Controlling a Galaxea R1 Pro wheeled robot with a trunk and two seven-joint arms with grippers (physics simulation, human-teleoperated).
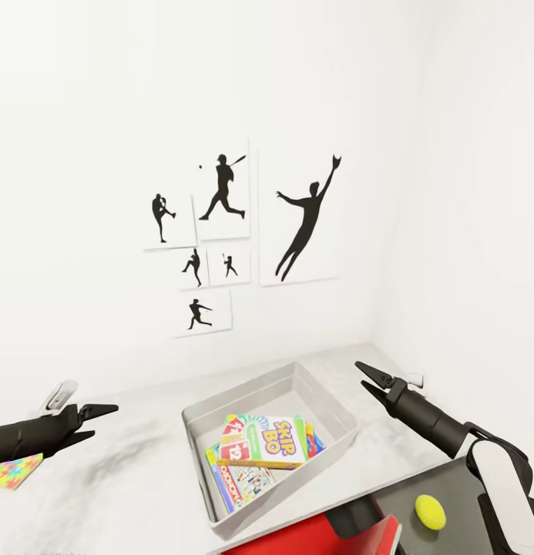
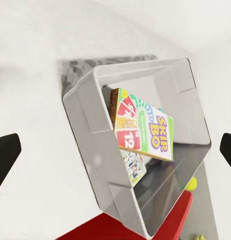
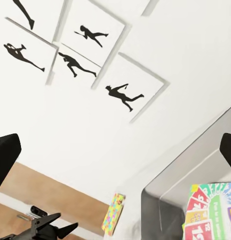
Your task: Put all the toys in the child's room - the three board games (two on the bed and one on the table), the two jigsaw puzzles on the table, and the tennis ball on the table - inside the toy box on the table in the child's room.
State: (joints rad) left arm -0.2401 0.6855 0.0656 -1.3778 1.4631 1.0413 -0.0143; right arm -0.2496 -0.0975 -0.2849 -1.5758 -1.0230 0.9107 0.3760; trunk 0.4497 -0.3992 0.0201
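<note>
The light grey toy box (image 1: 336,416) stands on the pale speckled table (image 1: 136,462), with a Skip-Bo board game (image 1: 270,441) lying tilted on top of another game box (image 1: 236,482) inside it. A jigsaw puzzle (image 1: 14,470) lies flat on the table at the far left, just below my left gripper (image 1: 103,421), which is open and empty. My right gripper (image 1: 361,374) hovers open beyond the box's right wall. The yellow tennis ball (image 1: 430,511) rests on a dark grey surface at the lower right. The left wrist view looks down into the toy box (image 2: 85,115).
Black silhouette pictures (image 1: 220,231) hang on the white wall behind the table. A red object (image 1: 313,539) sits in front of the box at the bottom edge. The white side wall (image 1: 482,231) closes in on the right.
</note>
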